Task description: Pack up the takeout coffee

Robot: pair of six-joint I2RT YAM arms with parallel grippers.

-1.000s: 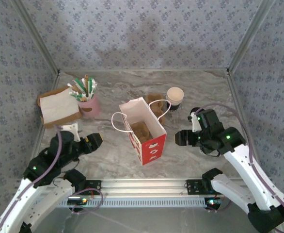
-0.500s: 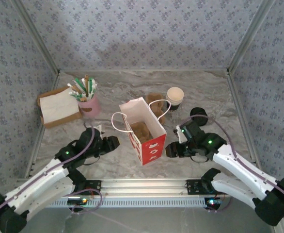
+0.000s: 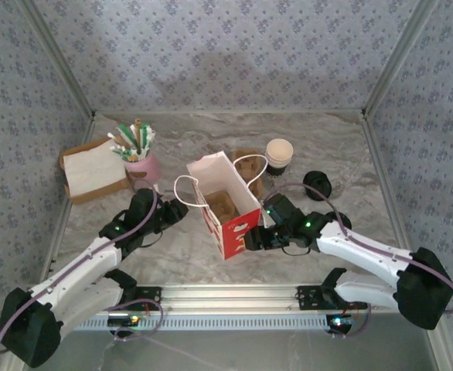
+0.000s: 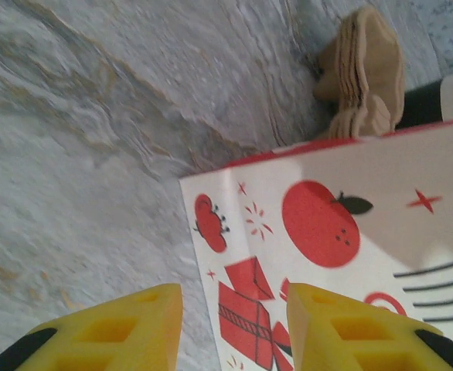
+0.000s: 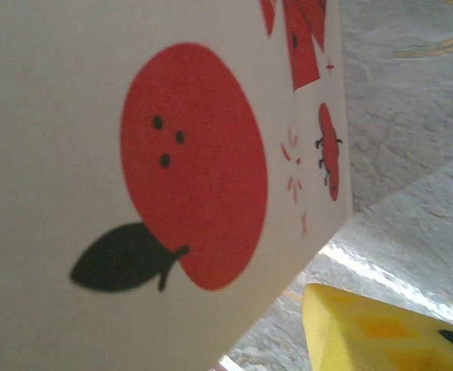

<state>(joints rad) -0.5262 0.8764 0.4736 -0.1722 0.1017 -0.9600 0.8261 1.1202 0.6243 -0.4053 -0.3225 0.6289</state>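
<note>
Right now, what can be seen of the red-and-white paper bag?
The red-and-white printed paper bag stands open-topped in the middle of the grey marble-look table. White cord handles loop off its rim. Its white sides carry red fruit, a ladybird and gift boxes. Something of brown cardboard sits inside. The left tool and right tool flank it closely; contact can't be confirmed.

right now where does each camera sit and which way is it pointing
Top external: above and behind the bases, looking down at the table; left arm and right arm show.
Left wrist: on the left arm, facing the paper bag past its two yellow fingers, cardboard carrier beyond.
Right wrist: on the right arm, close against the bag's printed side; one yellow finger shows.
Shared: both wrist views show the bag's red fruit print.
</note>
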